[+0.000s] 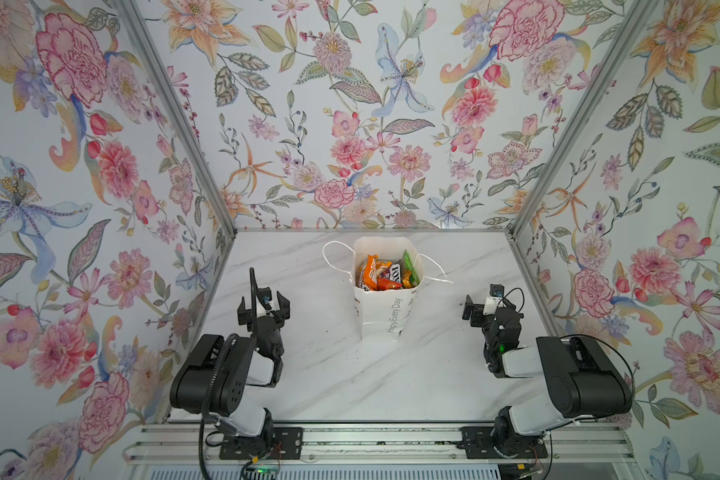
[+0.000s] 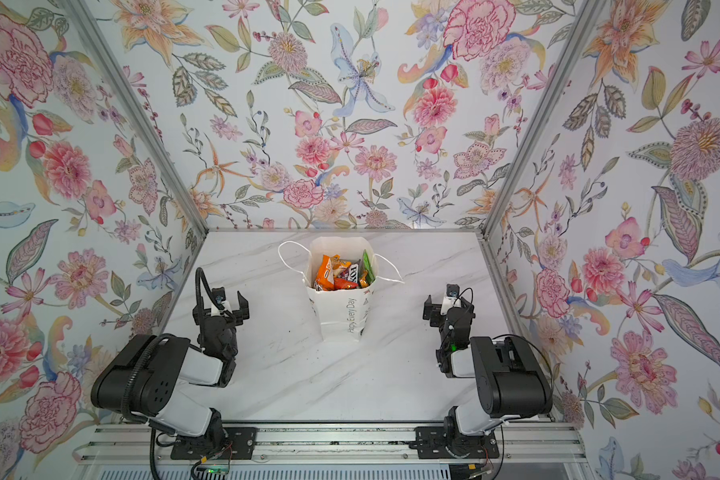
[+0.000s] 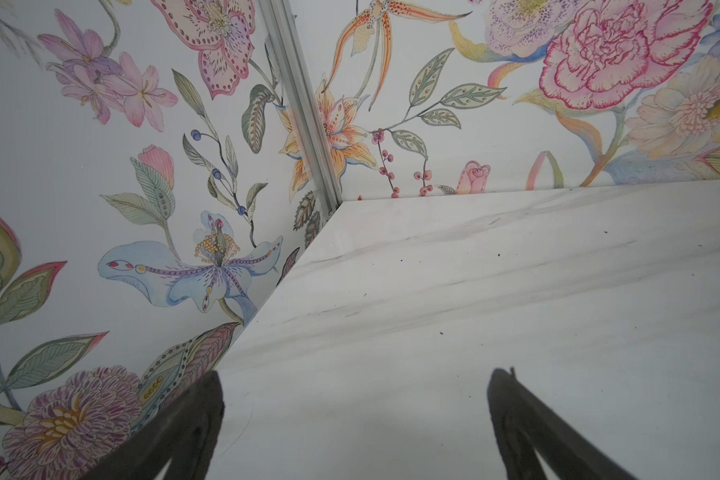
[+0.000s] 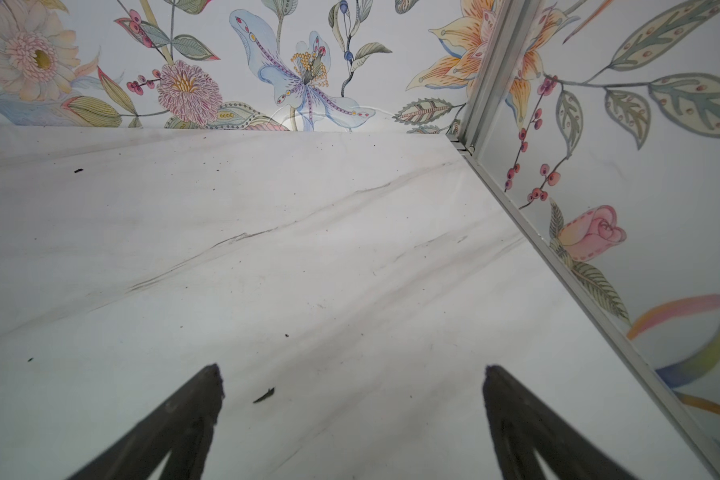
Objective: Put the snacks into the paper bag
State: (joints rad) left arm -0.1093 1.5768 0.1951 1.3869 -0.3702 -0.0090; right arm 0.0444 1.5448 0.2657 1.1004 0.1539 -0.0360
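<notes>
The white paper bag [image 1: 381, 316] [image 2: 339, 318] stands upright at the middle back of the marble table, with grey lettering down its front. The snacks [image 1: 385, 274] [image 2: 341, 274] fill its open mouth: orange, green and dark glossy packets, packed together. In both top views my left gripper [image 1: 262, 307] [image 2: 220, 309] is to the left of the bag and apart from it, open and empty. My right gripper [image 1: 488, 309] [image 2: 447, 309] is to its right, also open and empty. Both wrist views show only bare marble between the spread fingers of the left gripper [image 3: 356, 374] and the right gripper [image 4: 353, 368].
Floral walls with aluminium corner posts [image 1: 175, 116] [image 1: 574, 124] close in the table on three sides. The bag's thin string handles [image 1: 333, 249] droop outward on both sides. Small dark crumbs [image 4: 265, 395] lie on the marble. An aluminium rail [image 1: 375, 444] carries both arm bases at the front.
</notes>
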